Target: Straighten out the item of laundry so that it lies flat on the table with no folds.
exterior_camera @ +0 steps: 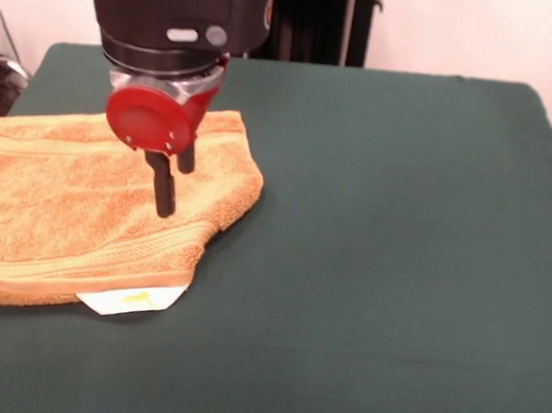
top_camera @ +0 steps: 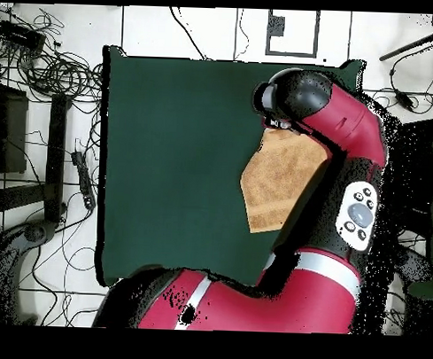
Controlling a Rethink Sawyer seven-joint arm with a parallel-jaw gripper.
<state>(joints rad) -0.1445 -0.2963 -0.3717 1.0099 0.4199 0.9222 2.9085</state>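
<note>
The orange-tan towel (exterior_camera: 72, 213) lies on the left part of the dark green table (exterior_camera: 400, 227). Stripe bands run along its near and far ends. Its right side is folded into an angled point, and a white tag (exterior_camera: 132, 300) sticks out under the near edge. My gripper (exterior_camera: 175, 193) hangs over the towel's right part with its two black fingers apart and nothing between them. In the overhead view the arm (top_camera: 337, 129) covers the gripper and part of the towel (top_camera: 278, 180), which lies at the right edge of the table (top_camera: 167, 167).
The towel's left side reaches the table's left edge in the front view. Cables and equipment (top_camera: 46, 83) lie on the floor beside the table in the overhead view. A dark stand (exterior_camera: 322, 17) is behind the table's far edge.
</note>
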